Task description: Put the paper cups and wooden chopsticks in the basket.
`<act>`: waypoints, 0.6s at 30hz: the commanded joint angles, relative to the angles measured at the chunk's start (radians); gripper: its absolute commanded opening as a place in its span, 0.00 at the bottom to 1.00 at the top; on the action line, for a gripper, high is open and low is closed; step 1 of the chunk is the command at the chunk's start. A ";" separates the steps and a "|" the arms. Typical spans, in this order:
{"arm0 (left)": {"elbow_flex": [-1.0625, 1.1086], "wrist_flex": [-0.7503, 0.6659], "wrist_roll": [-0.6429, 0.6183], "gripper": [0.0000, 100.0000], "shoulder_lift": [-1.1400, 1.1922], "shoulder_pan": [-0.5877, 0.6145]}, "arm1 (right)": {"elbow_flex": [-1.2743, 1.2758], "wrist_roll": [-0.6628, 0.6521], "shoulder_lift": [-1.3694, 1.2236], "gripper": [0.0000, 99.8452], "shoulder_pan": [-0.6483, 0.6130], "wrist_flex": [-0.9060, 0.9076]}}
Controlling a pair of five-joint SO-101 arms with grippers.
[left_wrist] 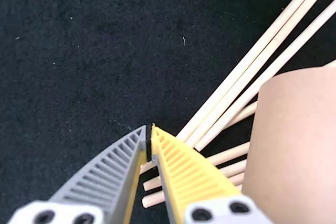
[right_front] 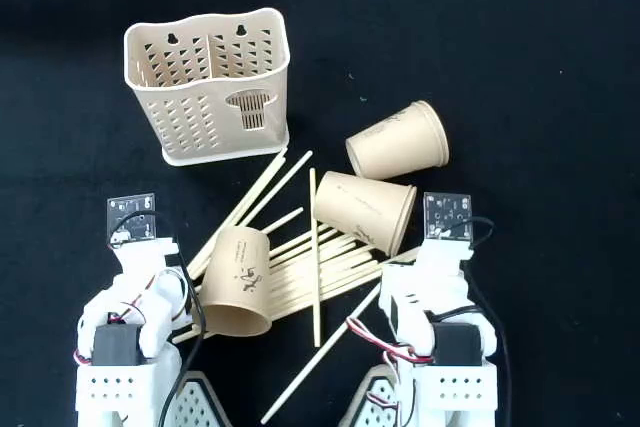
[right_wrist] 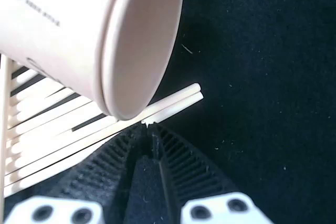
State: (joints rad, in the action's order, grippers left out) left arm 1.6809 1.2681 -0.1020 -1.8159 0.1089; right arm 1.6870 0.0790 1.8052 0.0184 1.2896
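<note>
Wooden chopsticks (left_wrist: 247,61) just beside closed, empty left fingers (left_wrist: 178,174); paper cup (right_wrist: 63,35) near closed, empty right fingers (right_wrist: 186,166).

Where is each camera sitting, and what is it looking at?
High view: fixed above the table, looking down on the basket, paper cups and wooden chopsticks; the left arm and right arm show.
Left wrist view: on the left arm's wrist, looking past its shut left gripper at chopsticks and the left cup.
Right wrist view: on the right arm's wrist, looking past its shut right gripper at the middle cup.
Shared: high and right wrist views both show the middle cup.
</note>
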 commanded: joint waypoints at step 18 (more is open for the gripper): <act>0.016 0.005 0.002 0.03 -0.005 -0.004 | -0.002 0.002 0.070 0.02 -0.002 -0.018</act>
State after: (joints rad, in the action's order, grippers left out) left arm 1.6809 1.2681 -0.1020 -1.8159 0.1089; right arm 1.6870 0.0790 1.8052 0.0184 1.2896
